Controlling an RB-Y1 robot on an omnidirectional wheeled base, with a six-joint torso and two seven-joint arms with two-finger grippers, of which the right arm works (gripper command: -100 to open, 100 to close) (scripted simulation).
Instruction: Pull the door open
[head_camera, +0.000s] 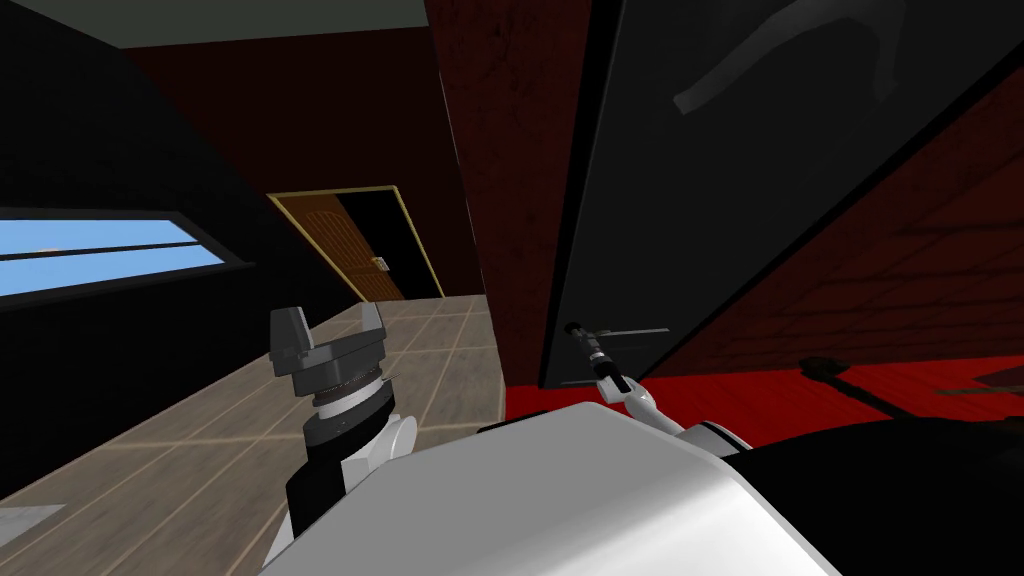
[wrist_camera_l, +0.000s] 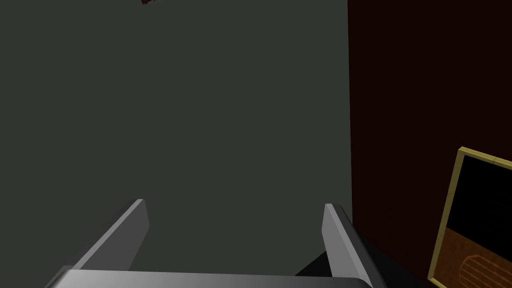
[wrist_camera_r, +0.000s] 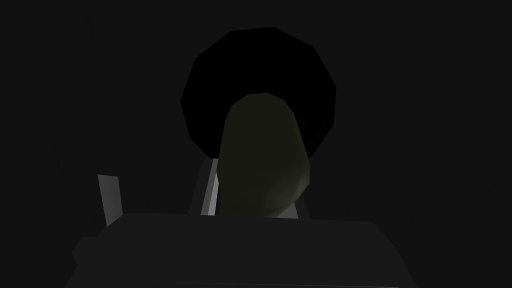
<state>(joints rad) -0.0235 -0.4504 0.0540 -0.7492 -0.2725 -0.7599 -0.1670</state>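
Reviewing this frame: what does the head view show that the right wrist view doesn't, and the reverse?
Head view: the left gripper raised with open fingers, a window, a brown door beyond the tiled floor. Right wrist view: the round black plate behind the handle, seen close. Both: the dark door, that handle, and the right gripper at it.

The left hand (head_camera: 330, 328) is a dark grey block with two thin, light grey, blade-shaped fingers (wrist_camera_l: 134, 227). Its wrist (head_camera: 345, 392) is ringed in black and white bands. It sits on a mostly black forearm (head_camera: 385, 445) with a white joint. The slim right arm (head_camera: 640, 402) is white near the body. It is dark and banded towards the small right hand (head_camera: 574, 328).
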